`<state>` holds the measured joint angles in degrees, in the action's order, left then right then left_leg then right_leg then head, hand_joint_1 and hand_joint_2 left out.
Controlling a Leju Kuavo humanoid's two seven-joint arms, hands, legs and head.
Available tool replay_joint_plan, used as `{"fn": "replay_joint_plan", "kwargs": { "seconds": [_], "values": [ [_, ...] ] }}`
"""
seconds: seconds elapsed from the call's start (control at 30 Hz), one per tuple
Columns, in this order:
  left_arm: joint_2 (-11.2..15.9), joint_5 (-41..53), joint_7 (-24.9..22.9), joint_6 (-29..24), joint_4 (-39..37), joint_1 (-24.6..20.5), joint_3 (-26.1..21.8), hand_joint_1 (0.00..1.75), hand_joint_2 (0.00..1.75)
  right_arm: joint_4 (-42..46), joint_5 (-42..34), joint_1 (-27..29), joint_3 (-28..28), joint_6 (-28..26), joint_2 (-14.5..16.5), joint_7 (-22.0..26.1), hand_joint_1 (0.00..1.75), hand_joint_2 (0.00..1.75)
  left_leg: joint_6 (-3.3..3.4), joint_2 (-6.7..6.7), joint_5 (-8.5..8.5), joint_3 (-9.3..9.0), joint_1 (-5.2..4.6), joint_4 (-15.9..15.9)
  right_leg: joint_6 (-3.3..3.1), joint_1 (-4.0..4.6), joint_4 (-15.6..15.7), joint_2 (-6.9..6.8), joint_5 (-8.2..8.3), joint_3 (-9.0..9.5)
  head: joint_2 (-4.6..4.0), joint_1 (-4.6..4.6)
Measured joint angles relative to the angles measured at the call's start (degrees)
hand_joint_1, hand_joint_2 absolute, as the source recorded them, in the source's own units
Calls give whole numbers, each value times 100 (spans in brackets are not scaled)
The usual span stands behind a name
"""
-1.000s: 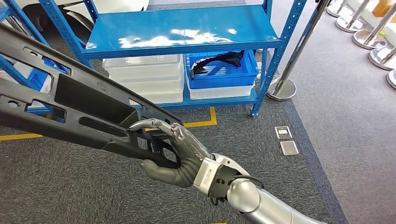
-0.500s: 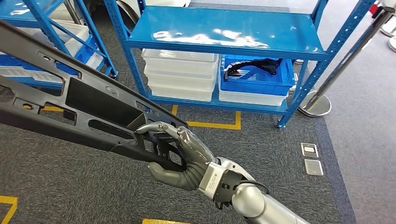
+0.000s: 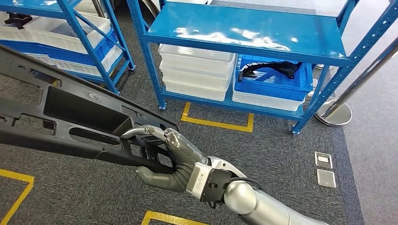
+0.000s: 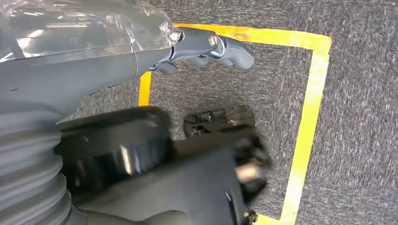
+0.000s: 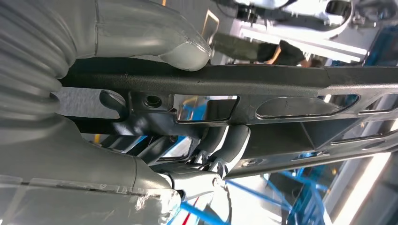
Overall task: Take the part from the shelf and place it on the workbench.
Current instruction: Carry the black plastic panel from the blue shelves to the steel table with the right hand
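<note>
Currently my right robot hand (image 3: pixel 166 157) grips the long black part (image 3: pixel 70 112) by its near-end rail, part cantilevered off to its left, clear of the blue shelf (image 3: pixel 248 35) ahead; left robot hand (image 4: pixel 206 47) hangs empty, fingers curled.

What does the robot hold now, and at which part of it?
The right hand grips the long black part at its near end, fingers through an opening.

Blue metal shelving (image 3: pixel 244 35) stands on grey carpet (image 3: pixel 281 154) marked with yellow tape lines (image 3: pixel 216 123).
</note>
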<state>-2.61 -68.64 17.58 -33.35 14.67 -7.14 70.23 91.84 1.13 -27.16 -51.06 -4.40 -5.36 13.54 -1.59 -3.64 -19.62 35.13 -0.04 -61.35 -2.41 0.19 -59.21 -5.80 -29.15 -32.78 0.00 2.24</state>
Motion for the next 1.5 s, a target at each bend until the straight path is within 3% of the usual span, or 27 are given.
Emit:
{"fn": "replay_joint_plan", "kwargs": {
  "seconds": [0.03, 0.07, 0.1, 0.13, 0.2, 0.27, 0.33, 0.4, 0.47, 0.53, 0.57, 0.63, 0.7, 0.77, 0.83, 0.87, 0.93, 1.03, 1.07, 1.13, 1.17, 1.23, 1.27, 1.33, 1.4, 1.43, 1.5],
  "values": [
    [2, 6, -2, 0, 0, -3, 0, 0, 175, -1, 2, -2, -5, 1, 1, -1, 175, 175, 33, -82, 19, -44, -32, 141, 15, 14, -1, -61, -5, 0, 0, 0],
    [4, 11, -4, 0, 0, 0, 0, 0, 175, -1, 3, -4, -11, 1, 1, -2, 175, 175, 59, -68, 17, -31, -51, 180, 36, 23, 1, -128, -7, 1, 0, -7],
    [6, 15, -7, 0, 0, 8, 0, 0, 175, -1, 5, -7, -19, 2, 3, -3, 175, 175, 91, 9, 37, -22, -45, 197, 61, 23, 8, -186, -13, 8, 0, -18],
    [8, 17, -13, 1, 0, 18, 0, 0, 175, -1, 6, -12, -27, 2, 6, -4, 175, 175, 119, 79, 59, -21, -31, 224, 96, 13, -12, -147, -41, 13, 0, -31],
    [11, 26, -30, 5, 0, 16, 0, 0, 175, -1, 11, -23, -43, 3, 10, -3, 175, 175, 183, 219, 112, -28, 5, 281, 163, -16, -281, 160, -240, -89, 0, -67],
    [11, 38, -46, 16, 0, 0, 1, 0, 175, -6, 27, -16, -60, 3, -4, -10, 175, 175, 220, 360, 140, -13, 18, 295, 197, -48, -937, 481, -581, -394, 0, -148],
    [13, 57, -55, 23, 0, 0, 3, 0, 175, -16, 48, -1, -84, 2, -27, -30, 175, 175, 230, 515, 148, 0, 18, 288, 213, -65, -1455, 550, -725, -652, 0, -221],
    [15, 77, -60, 23, 0, 9, 5, 0, 175, -22, 66, -6, -108, -9, -41, -44, 175, 175, 225, 677, 148, 1, 22, 268, 217, -88, -1234, 582, -463, -566, 0, -268],
    [16, 87, -61, 22, 0, 4, 8, 0, 175, -23, 111, -25, -129, -33, -44, -50, 175, 175, 194, 825, 140, 21, 25, 228, 206, -123, -542, 811, -90, -263, 0, -311],
    [16, 91, -64, 22, 0, -8, 10, 0, 175, -24, 173, -40, -154, -56, -46, -52, 175, 175, 125, 954, 148, 83, 38, 184, 189, -146, -118, 1048, 34, -97, 0, -329],
    [16, 90, -67, 22, 0, -9, 11, 0, 175, -24, 195, -43, -167, -63, -46, -53, 175, 175, 82, 1014, 163, 116, 47, 178, 173, -138, -76, 1078, 14, -90, 0, -324],
    [24, 87, -69, 19, -2, 3, 14, 0, 175, -24, 218, -49, -189, -68, -29, -55, 175, 175, 1, 1091, 183, 153, 72, 176, 113, -135, -27, 948, 36, -77, 0, -317],
    [37, 82, -69, 14, -4, 8, 16, 0, 175, -25, 232, -62, -207, -68, 8, -47, 175, 175, -69, 881, 39, 253, 62, -56, 35, -147, 27, 785, 58, -43, 0, -262],
    [43, 78, -69, 11, -6, 0, 17, 0, 175, -31, 238, -70, -223, -69, 28, -38, 175, 175, -124, 565, -291, 533, 66, -681, -21, -123, 42, 605, 50, -20, 0, -172],
    [44, 77, -69, 11, -7, 2, 19, 0, 175, -46, 241, -70, -244, -69, 29, -35, 175, 175, -161, 449, -505, 803, 99, -1264, -48, -97, 40, 423, 31, -11, 0, -134],
    [44, 77, -69, 10, -7, 8, 19, 0, 175, -53, 242, -70, -255, -68, 29, -35, 175, 175, -171, 421, -479, 822, 112, -1322, -51, -89, 39, 340, 21, -6, 0, -125],
    [45, 77, -69, 5, -7, 14, 20, 0, 175, -56, 243, -73, -264, -67, 31, -33, 175, 175, -162, 328, -173, 536, 117, -808, -34, -83, 39, 196, -1, 18, 0, -92],
    [48, 79, -69, -2, -7, 1, 20, 0, 175, -56, 245, -82, -267, -67, 39, -29, 175, 175, -74, 1, 119, 88, 49, 103, 32, -41, 31, 20, -48, 58, 0, -27],
    [49, 80, -69, -2, -7, 1, 20, 0, 175, -56, 246, -85, -269, -67, 41, -27, 175, 175, -34, -23, 112, 74, 24, 178, 58, -26, 34, -35, -59, 67, 0, -28],
    [49, 82, -69, -3, -7, 17, 20, 0, 175, -56, 248, -92, -273, -67, 51, -26, 175, 175, 49, 111, 134, 84, 24, 217, 116, -23, 45, -118, -84, 96, 0, -56],
    [50, 82, -69, -3, -7, 24, 20, 0, 175, -56, 248, -98, -276, -67, 56, -25, 175, 175, 86, 181, 152, 76, 38, 247, 146, -35, 7, -42, -129, 95, 0, -69],
    [51, 86, -69, -4, -7, 19, 21, 0, 175, -57, 249, -112, -284, -67, 61, -19, 175, 175, 157, 310, 191, 55, 68, 301, 183, -63, -360, 264, -372, -53, 0, -122],
    [51, 89, -69, -4, -7, 11, 22, 0, 175, -60, 250, -111, -288, -68, 57, -18, 175, 175, 176, 373, 196, 57, 63, 305, 187, -72, -700, 422, -540, -215, 0, -164],
    [51, 93, -69, -4, -7, 7, 25, 0, 175, -67, 258, -98, -297, -71, 42, -22, 175, 175, 198, 517, 199, 62, 55, 297, 189, -76, -1373, 538, -775, -569, 0, -238],
    [51, 95, -69, -4, -7, 13, 26, 0, 175, -72, 267, -89, -308, -73, 31, -26, 175, 175, 195, 677, 195, 61, 57, 275, 191, -84, -1410, 571, -620, -646, 0, -278],
    [51, 96, -69, -4, -7, 13, 26, 0, 175, -72, 272, -88, -310, -73, 30, -27, 175, 175, 187, 757, 189, 60, 64, 257, 191, -95, -1120, 608, -407, -537, 0, -293],
    [51, 97, -69, -5, -7, 8, 26, 0, 175, -72, 283, -87, -315, -74, 30, -27, 175, 175, 142, 903, 165, 81, 76, 202, 195, -133, -403, 836, -59, -245, 0, -334]
  ]
}}
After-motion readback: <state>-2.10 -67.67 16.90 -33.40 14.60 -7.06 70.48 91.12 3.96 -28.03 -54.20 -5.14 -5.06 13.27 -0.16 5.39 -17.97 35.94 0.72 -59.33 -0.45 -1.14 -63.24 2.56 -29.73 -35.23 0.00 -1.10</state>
